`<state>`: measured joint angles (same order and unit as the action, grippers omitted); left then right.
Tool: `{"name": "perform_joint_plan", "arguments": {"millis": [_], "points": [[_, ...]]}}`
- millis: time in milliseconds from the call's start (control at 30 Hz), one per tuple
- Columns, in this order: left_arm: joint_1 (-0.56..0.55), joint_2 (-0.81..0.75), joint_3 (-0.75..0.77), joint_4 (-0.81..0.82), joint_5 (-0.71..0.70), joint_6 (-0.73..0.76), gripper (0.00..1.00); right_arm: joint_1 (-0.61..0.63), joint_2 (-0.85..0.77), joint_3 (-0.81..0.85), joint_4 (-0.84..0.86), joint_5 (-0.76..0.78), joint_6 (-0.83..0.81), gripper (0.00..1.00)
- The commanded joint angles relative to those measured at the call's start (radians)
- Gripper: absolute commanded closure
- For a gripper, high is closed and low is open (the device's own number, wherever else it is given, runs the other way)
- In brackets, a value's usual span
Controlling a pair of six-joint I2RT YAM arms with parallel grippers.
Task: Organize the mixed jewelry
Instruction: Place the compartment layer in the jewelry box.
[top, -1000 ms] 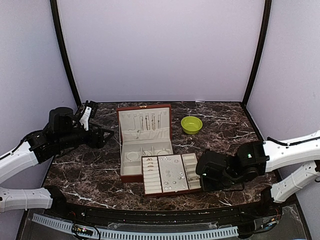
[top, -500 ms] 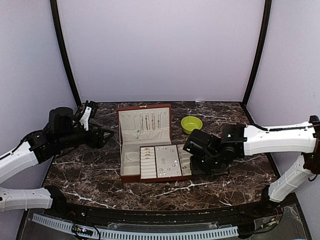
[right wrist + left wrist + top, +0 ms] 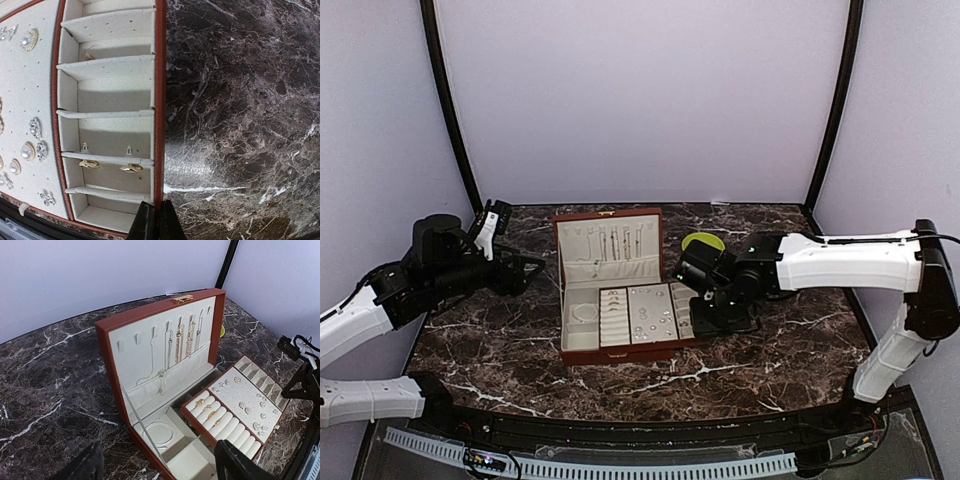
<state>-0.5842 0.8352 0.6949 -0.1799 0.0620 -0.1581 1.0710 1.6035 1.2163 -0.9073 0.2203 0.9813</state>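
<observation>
The reddish-brown box (image 3: 576, 352) stands open, with chains hanging in its lid (image 3: 182, 340) and a bracelet (image 3: 159, 434) in its base. The cream compartment tray (image 3: 642, 315) sits over the box's right part and holds rings (image 3: 210, 410), studs (image 3: 247, 402) and gold earrings (image 3: 110, 166). My right gripper (image 3: 155, 222) is shut on the tray's red right rim (image 3: 160, 100); it also shows in the top view (image 3: 694, 320). My left gripper (image 3: 157, 470) (image 3: 525, 272) is open and empty, left of the box.
A green bowl (image 3: 703, 241) stands behind the right arm, partly hidden by it. The marble table (image 3: 500, 350) has dark walls' posts at its back corners. The right arm reaches across the right half of the table.
My right gripper has moved the tray back and to the left, from in front of the box to over the box's right part. The left arm has stayed still.
</observation>
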Motion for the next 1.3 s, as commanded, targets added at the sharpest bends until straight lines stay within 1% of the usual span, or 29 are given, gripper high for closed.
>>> {"name": "perform_joint_plan", "arguments": {"millis": [0, 67, 200, 700, 1267], "points": [[0.008, -0.054, 0.008, -0.025, -0.049, 0.027, 0.21, -0.017, 0.038, 0.078, -0.006, 0.009, -0.025, 1.0], [0.008, -0.071, 0.006, -0.027, -0.094, 0.032, 0.21, -0.017, 0.063, 0.106, -0.02, 0.016, -0.031, 1.0], [0.007, -0.086, 0.003, -0.031, -0.111, 0.035, 0.21, -0.024, 0.104, 0.157, -0.032, 0.024, -0.048, 1.0], [0.008, -0.088, 0.005, -0.036, -0.09, 0.029, 0.21, -0.026, 0.209, 0.264, -0.032, 0.024, -0.065, 1.0], [0.009, -0.079, 0.003, -0.032, -0.074, 0.026, 0.21, 0.023, 0.333, 0.392, 0.031, -0.022, -0.056, 1.0]]}}
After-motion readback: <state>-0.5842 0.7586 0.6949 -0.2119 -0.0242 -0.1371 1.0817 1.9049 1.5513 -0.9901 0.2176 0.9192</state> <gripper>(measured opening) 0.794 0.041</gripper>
